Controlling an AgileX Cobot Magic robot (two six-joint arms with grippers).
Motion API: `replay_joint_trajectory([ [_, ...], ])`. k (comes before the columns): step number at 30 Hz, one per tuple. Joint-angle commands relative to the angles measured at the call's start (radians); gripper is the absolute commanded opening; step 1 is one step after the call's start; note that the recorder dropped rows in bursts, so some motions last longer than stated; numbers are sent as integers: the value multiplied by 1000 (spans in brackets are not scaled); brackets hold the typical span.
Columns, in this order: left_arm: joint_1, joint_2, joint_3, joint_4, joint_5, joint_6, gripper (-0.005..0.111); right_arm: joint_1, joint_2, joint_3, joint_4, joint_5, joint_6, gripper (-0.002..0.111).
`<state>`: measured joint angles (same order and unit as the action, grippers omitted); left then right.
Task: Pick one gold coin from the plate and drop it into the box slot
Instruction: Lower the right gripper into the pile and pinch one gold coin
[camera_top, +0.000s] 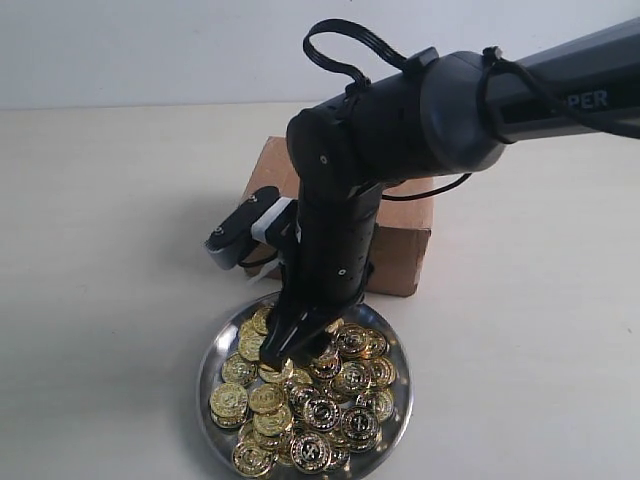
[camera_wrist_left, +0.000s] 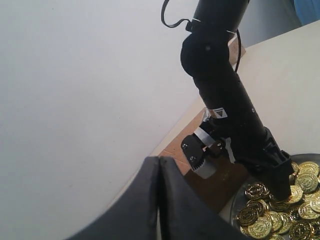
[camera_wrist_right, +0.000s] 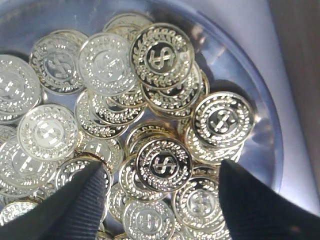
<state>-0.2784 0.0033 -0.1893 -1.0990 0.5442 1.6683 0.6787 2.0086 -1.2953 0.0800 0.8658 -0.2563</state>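
The silver plate (camera_top: 208, 372) lies in front of the brown cardboard box (camera_top: 408, 243) and holds a heap of gold coins (camera_top: 322, 408). My right gripper (camera_top: 290, 350) points down into the heap. In the right wrist view it (camera_wrist_right: 161, 170) is open, its dark ribbed fingers (camera_wrist_right: 85, 205) standing on either side of one gold coin (camera_wrist_right: 164, 164) on top of others, above the plate (camera_wrist_right: 252, 87). My left gripper (camera_wrist_left: 159, 161) is shut on nothing, held off to the side, and looks toward the box (camera_wrist_left: 176, 146) and coins (camera_wrist_left: 260, 220). The slot is hidden behind the arm.
The right arm (camera_top: 470, 110) crosses over the box from the upper right and covers most of its top. A small camera module (camera_top: 240, 228) juts out from the wrist to the left. Pale tabletop (camera_top: 110, 300) surrounds the plate and box.
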Motion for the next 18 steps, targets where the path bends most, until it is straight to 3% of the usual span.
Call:
replay_joint_trajectory([
  [1, -6, -3, 3, -6, -1, 0, 0, 1, 6, -9, -8, 15, 0, 61],
  [18, -6, -3, 3, -6, -1, 0, 0, 1, 80, -9, 0, 16, -28, 57],
])
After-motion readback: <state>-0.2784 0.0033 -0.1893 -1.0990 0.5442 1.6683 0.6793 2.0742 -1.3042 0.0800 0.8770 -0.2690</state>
